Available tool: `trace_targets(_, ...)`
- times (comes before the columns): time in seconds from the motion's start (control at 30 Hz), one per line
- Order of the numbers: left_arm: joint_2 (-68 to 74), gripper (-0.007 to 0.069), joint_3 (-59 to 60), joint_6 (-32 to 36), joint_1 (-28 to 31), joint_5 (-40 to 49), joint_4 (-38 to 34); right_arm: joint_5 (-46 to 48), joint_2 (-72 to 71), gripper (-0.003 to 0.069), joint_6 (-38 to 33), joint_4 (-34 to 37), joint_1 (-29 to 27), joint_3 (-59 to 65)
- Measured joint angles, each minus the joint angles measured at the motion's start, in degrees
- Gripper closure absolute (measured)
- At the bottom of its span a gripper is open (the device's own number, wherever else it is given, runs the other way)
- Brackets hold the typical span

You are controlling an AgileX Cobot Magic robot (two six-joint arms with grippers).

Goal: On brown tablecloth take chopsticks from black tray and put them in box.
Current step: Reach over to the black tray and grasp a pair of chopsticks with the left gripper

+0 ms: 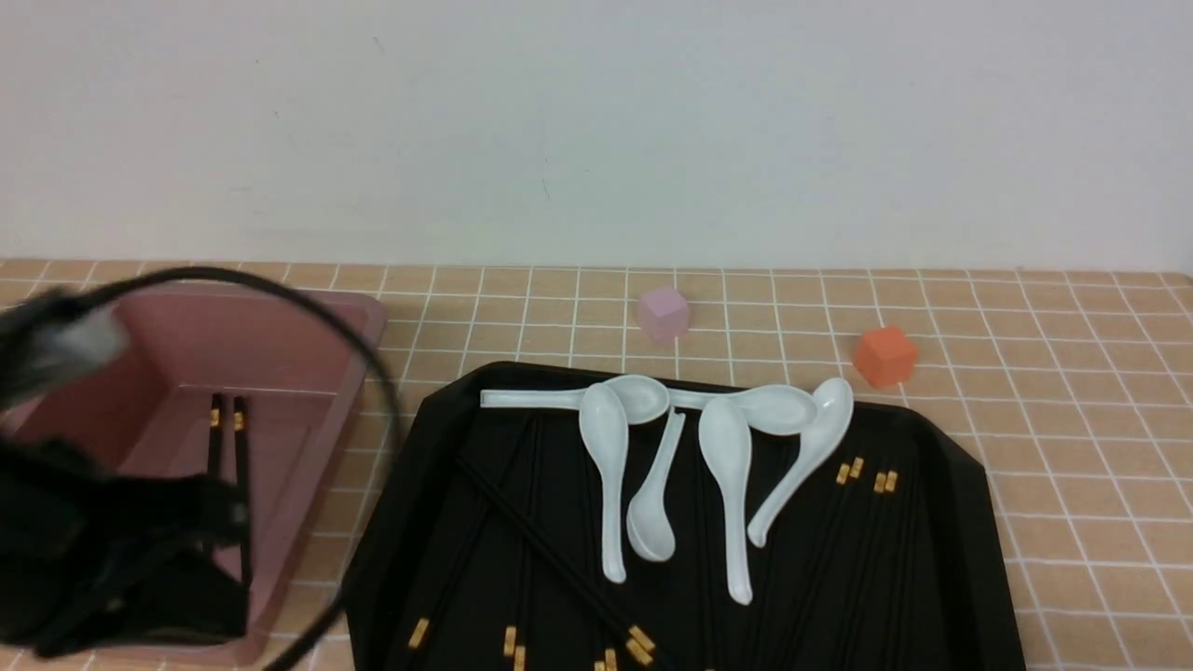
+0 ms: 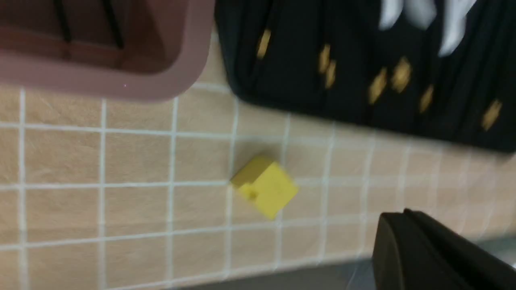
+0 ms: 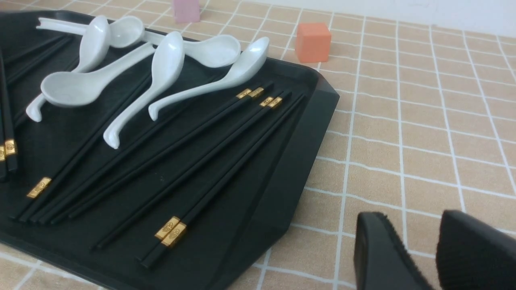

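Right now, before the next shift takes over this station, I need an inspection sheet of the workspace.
Surface: brown tablecloth, flat, white grid.
Job's things: black tray on the cloth, many chopsticks in it; box beside it holds two more.
Clutter: six white spoons on the tray; pink cube and orange cube behind it; yellow cube on the cloth near the box's corner.
Pincers: left pincer shut, nothing seen in it; right pincer open, empty, over the cloth beside the tray.
Cables: black cable arcs across the box in the front view.
Surroundings: plain white wall; nothing else seen.
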Motion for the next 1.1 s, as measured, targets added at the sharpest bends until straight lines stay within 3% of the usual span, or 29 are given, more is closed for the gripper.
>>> trace_targets(0.13,9.54,0.0637,-6.59,3.27,-6.63,2.69,1.20,0.00,0.00,0.0419,0.00,0.00,0.00,0.00)
trace_targets(0.27,18.26,0.0636,-13.99,4.36,-16.78,2.91,6.13,0.00,0.00,0.0419,0.00,0.00,0.00,0.00)
trace_targets(0.37,21.84,0.0616,-16.58,7.07,-21.29,2.48,10.08,0.00,0.00,0.0419,0.00,0.00,0.00,0.00)
trace_targets(0.53,27.74,0.0461,-18.21,19.39,-28.76,-2.15,19.87,0.00,0.00,0.0419,0.00,0.00,0.00,0.00)
trace_targets(0.77,33.52,0.0273,-18.21,30.51,-31.92,-13.26,25.60,0.00,0.00,0.0419,0.00,0.00,0.00,0.00)
trace_targets(0.87,34.94,0.0257,-18.25,34.95,-32.17,-15.64,27.10,0.00,0.00,0.0419,0.00,0.00,0.00,0.00)
trace_targets(0.93,37.19,0.0251,-18.25,42.52,-32.17,-17.47,28.80,0.00,0.00,0.0419,0.00,0.00,0.00,0.00)
trace_targets(1.1,40.70,0.0256,-18.25,53.82,-32.17,-19.06,29.87,0.00,0.00,0.0419,0.00,0.00,0.00,0.00)
